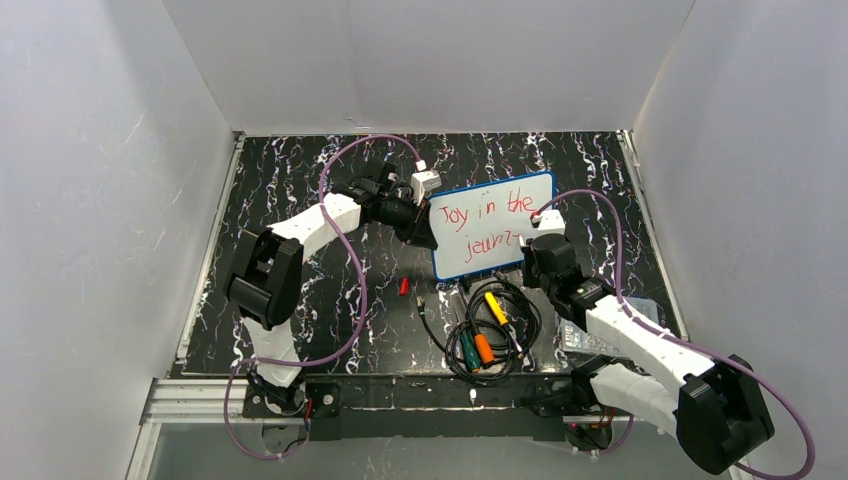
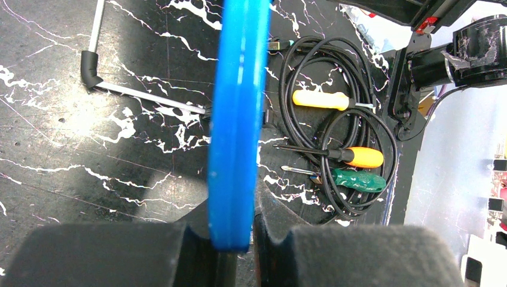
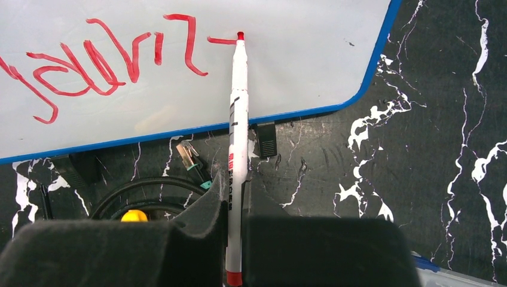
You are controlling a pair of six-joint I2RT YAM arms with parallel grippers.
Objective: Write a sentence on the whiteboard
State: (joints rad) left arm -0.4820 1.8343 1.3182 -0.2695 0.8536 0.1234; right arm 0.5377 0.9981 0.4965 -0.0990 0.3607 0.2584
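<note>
Around, plain white walls; black white-veined table under the whiteboard.

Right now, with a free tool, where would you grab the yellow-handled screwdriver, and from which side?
Probably by the handle of the yellow-handled screwdriver, coming from straight above and closing across its width. It lies flat, and the handle is its thickest part. The black cable loops around it, so a sideways approach would likely snag.
</note>
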